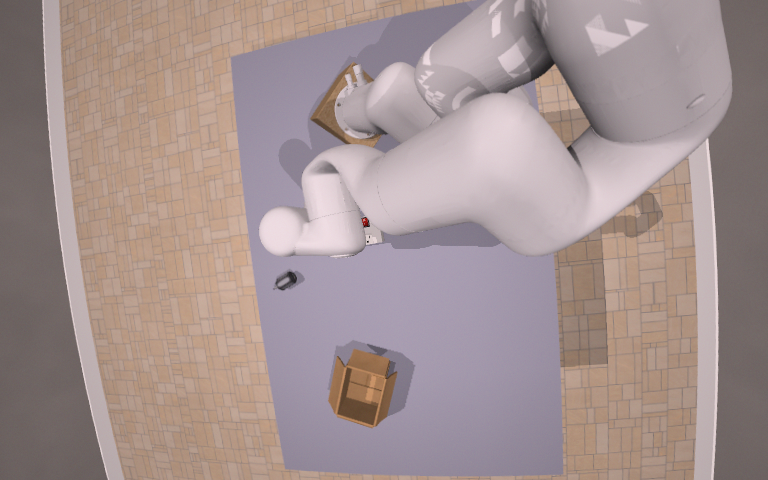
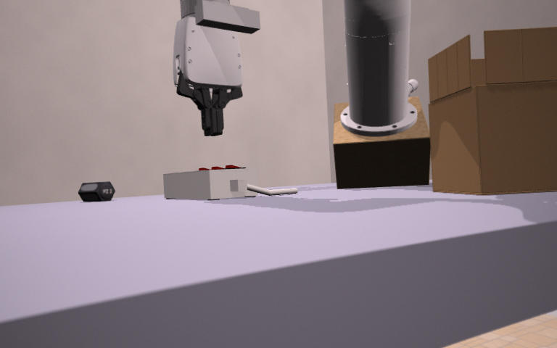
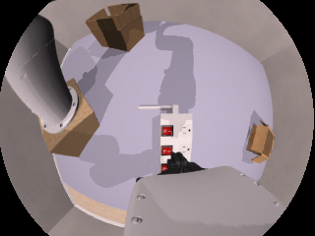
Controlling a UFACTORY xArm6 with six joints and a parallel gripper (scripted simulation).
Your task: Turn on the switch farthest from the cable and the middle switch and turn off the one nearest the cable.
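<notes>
A white power strip lies right way up on the purple table, with three red switches on top and a short white cable at one end. In the top view only a corner of the strip with one red switch shows under the arm. My gripper is shut and empty. It hangs straight above the strip, clear of the switches. In the wrist view its dark fingers cover the switch farthest from the cable. I cannot tell the switches' positions.
A small black hexagonal object lies left of the strip. An open cardboard box stands on the table. The arm's base sits on a wooden block.
</notes>
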